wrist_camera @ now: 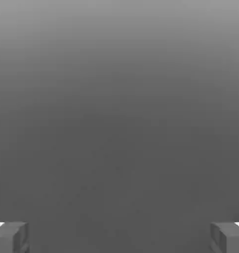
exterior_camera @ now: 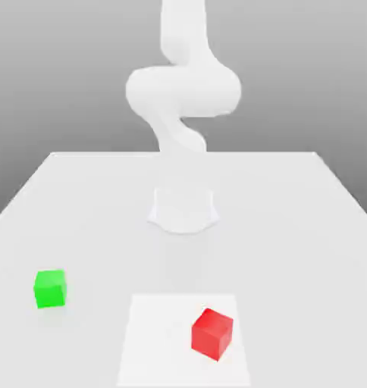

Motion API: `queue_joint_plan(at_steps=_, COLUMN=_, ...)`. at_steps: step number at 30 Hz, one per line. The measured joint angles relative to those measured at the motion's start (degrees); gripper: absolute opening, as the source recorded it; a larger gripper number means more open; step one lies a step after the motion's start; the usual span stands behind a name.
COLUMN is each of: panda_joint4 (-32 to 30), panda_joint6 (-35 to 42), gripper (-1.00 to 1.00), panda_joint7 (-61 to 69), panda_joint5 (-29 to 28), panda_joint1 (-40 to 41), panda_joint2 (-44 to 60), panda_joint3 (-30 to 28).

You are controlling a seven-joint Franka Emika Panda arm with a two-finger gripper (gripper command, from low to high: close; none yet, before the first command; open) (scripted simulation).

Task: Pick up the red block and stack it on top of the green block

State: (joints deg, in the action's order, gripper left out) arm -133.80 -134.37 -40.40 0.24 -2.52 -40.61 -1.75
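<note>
The red block (exterior_camera: 212, 334) lies toward the near side of the surface (exterior_camera: 277, 227), right of centre as seen in the exterior view, on a white rectangular patch (exterior_camera: 156, 341); it sits turned at an angle to the patch's edges, close to the patch's right edge. The green block (exterior_camera: 50, 289) rests directly on the surface, at the exterior view's left and slightly farther back than the red block, well apart from both it and the patch. The base (exterior_camera: 183, 212) of the white arm (exterior_camera: 184, 91) stands on the surface farther back, between the two blocks in left-right position. In the hand view, the claw (wrist_camera: 119, 238) is spread wide, its two fingers far apart with nothing between them.
</note>
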Motion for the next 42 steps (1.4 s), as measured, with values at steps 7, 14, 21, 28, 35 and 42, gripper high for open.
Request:
queue_joint_plan(at_steps=7, panda_joint4=-5.7, panda_joint6=-7.4, gripper=0.00, panda_joint7=15.9, panda_joint5=1.3, panda_joint1=-6.4, panda_joint2=14.9, panda_joint3=-4.4)
queue_joint_plan(at_steps=14, panda_joint4=-11.3, panda_joint6=-14.5, gripper=0.00, panda_joint7=31.9, panda_joint5=3.2, panda_joint1=-10.9, panda_joint2=29.5, panda_joint3=-6.8)
queue_joint_plan(at_steps=21, panda_joint4=-16.9, panda_joint6=-21.7, gripper=0.00, panda_joint7=46.1, panda_joint5=2.5, panda_joint1=-12.6, panda_joint2=43.9, panda_joint3=-6.6)
queue_joint_plan(at_steps=28, panda_joint4=-16.1, panda_joint6=-32.6, gripper=-1.00, panda_joint7=51.1, panda_joint5=6.0, panda_joint1=-10.0, panda_joint2=57.7, panda_joint3=-3.1)
queue_joint_plan(at_steps=35, panda_joint4=-16.1, panda_joint6=-32.5, gripper=-1.00, panda_joint7=50.9, panda_joint5=5.7, panda_joint1=-9.8, panda_joint2=57.8, panda_joint3=-3.0)
queue_joint_plan(at_steps=42, panda_joint4=-18.2, panda_joint6=-22.8, gripper=-1.00, panda_joint7=49.1, panda_joint5=0.9, panda_joint1=-8.7, panda_joint2=45.8, panda_joint3=-6.7)
